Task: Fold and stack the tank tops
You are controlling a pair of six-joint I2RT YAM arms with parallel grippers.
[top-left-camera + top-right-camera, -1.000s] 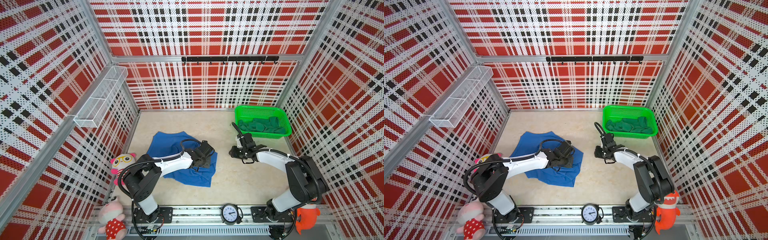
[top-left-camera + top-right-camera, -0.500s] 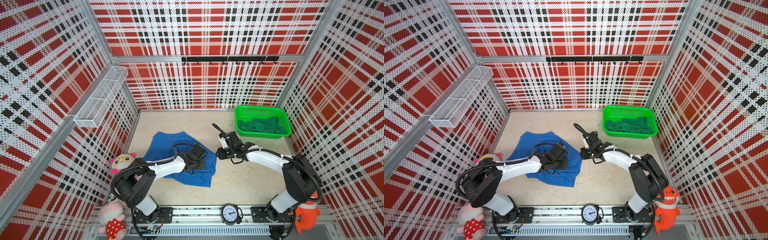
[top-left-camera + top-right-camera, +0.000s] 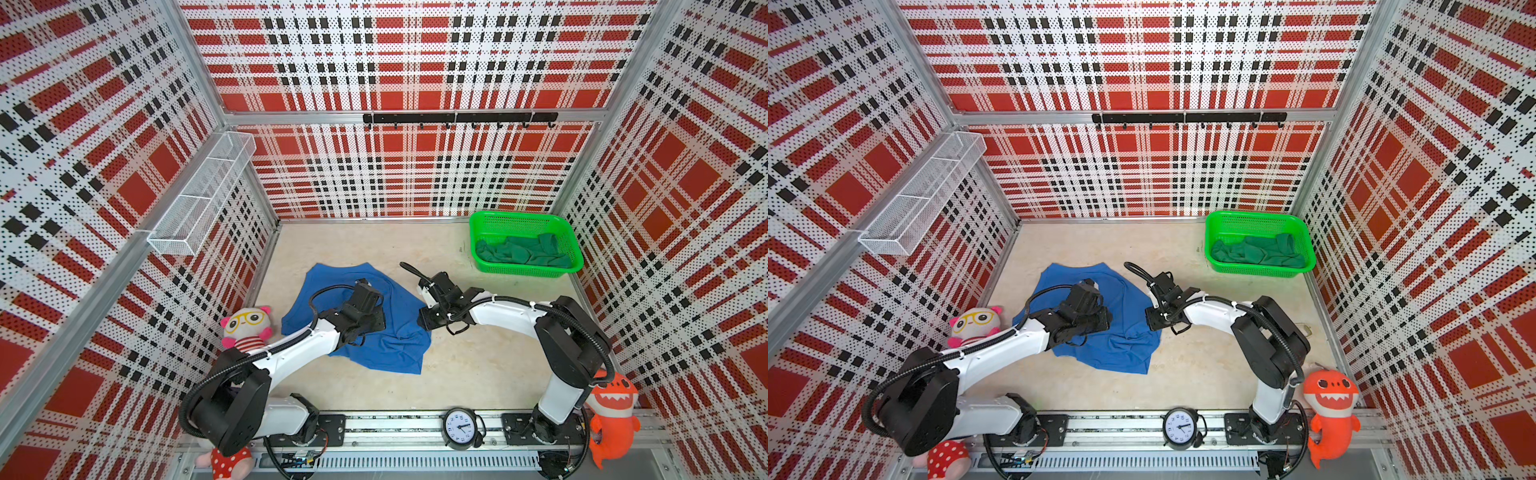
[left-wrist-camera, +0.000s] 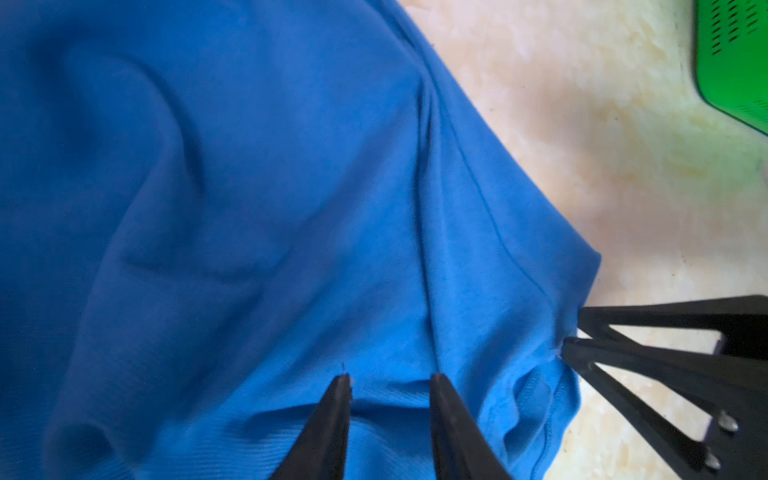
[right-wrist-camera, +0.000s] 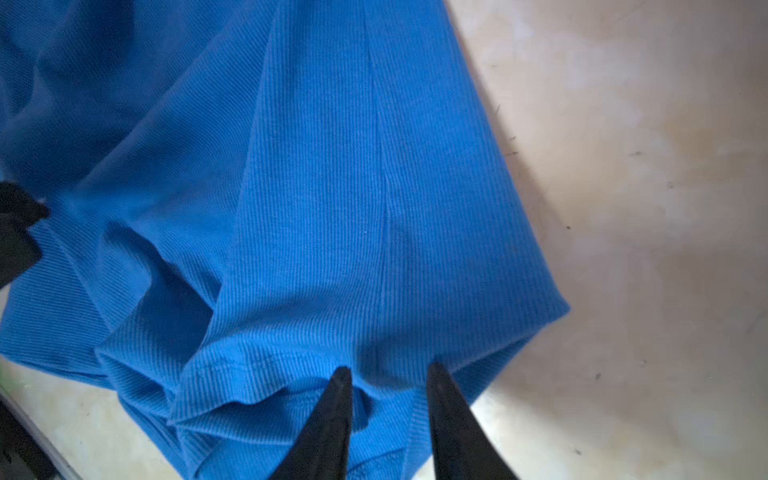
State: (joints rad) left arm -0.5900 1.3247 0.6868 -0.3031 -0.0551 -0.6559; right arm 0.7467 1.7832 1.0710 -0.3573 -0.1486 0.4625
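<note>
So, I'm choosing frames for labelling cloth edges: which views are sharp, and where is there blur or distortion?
Both top views: evenly lit, sharp, but wide-angle, so the walls splay outward. Left wrist view: the blue tank top looks soft, its weave lost. Right wrist view: its ribbing is crisp near the hem, darker and softer farther off; the table is pale, washed out.

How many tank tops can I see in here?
2. The blue tank top lies rumpled on the table left of centre; the dark green tank top is bunched in the green basket at the back right. More could hide beneath it.
</note>
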